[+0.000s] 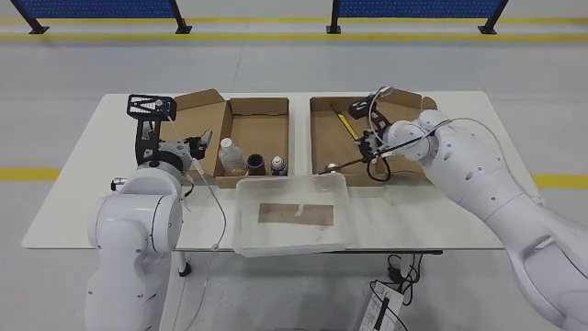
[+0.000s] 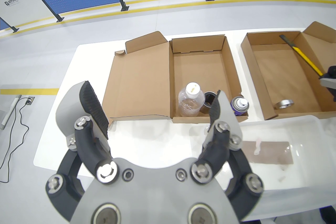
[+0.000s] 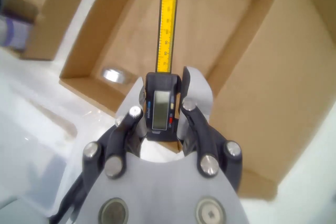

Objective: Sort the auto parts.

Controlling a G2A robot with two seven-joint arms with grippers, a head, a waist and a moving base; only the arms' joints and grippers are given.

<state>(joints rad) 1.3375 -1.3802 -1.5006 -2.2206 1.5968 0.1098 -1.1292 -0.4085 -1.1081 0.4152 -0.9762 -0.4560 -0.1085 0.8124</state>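
My right gripper [image 3: 164, 83] is shut on a digital caliper [image 3: 160, 114] with a yellow scale. It holds the caliper over the right cardboard box [image 1: 323, 142], the scale pointing across the box floor. A metal ring [image 3: 113, 75] lies in that box's near corner. The left cardboard box [image 2: 199, 46] holds a clear plastic bottle [image 2: 191, 101], a dark can [image 2: 209, 101] and a blue spray can [image 2: 240, 105] along its near wall. My left gripper [image 2: 153, 93] hangs open with nothing in it, above the table's near left, short of the left box.
A clear plastic bin [image 1: 292, 213] with a brown sheet on its floor sits at the table's front edge, between the arms. Both boxes have their lids folded out flat [image 1: 197, 115]. A black mount [image 1: 150, 110] rises from my left gripper.
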